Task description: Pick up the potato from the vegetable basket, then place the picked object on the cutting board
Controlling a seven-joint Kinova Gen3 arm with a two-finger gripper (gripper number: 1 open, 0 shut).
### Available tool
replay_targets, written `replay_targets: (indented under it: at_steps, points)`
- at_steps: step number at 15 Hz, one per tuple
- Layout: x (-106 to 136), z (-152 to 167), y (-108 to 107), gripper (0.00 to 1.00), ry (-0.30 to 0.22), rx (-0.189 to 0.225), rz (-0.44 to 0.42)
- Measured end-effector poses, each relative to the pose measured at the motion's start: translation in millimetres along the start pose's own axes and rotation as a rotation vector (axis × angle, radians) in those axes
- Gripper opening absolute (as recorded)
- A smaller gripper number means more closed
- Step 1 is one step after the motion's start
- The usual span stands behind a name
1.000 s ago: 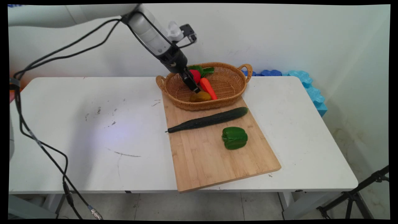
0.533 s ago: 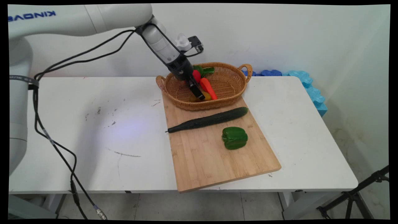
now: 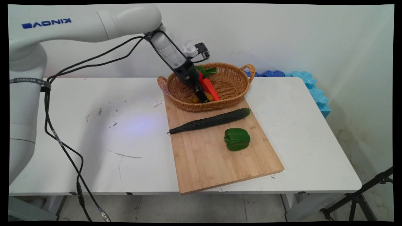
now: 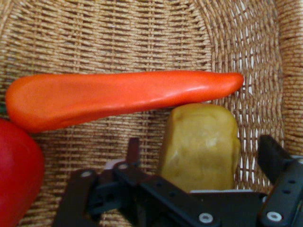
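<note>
White table (image 3: 94, 141) surface carries a wooden cutting board (image 3: 216, 157) at frame centre, with a wicker basket (image 3: 234, 91) at its upper end. Gripper (image 4: 199, 156) is inside the basket, jaws open, straddling a yellow-brown potato (image 4: 201, 146). Orange carrot (image 4: 118, 97) lies just above it, touching; red vegetable (image 4: 16, 175) sits lower left.

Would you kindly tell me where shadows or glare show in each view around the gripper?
Main view: soft, uneven light, a broad shadow and a bluish bright patch on the table left of the board, a thin shadow under the cucumber on the board, no glare at the gripper. Hand view: the carrot carries a mild sheen and throws a dark shadow on the basket weave below it; the yellow vegetable is evenly lit.
</note>
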Motion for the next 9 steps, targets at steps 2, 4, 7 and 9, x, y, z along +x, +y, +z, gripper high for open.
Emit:
replay_targets:
  at_steps: [2, 4, 7, 9]
  points:
    - [0.6, 3.5, -1.3, 0.0, 0.0, -0.001, 0.005]
    - [0.9, 6.9, -3.3, 0.0, -0.002, 0.0, 0.014]
    - [4.2, 9.3, -4.3, 0.0, 0.005, 0.002, 0.025]
    - [9.1, 4.9, -3.9, 0.0, 0.021, 0.008, 0.033]
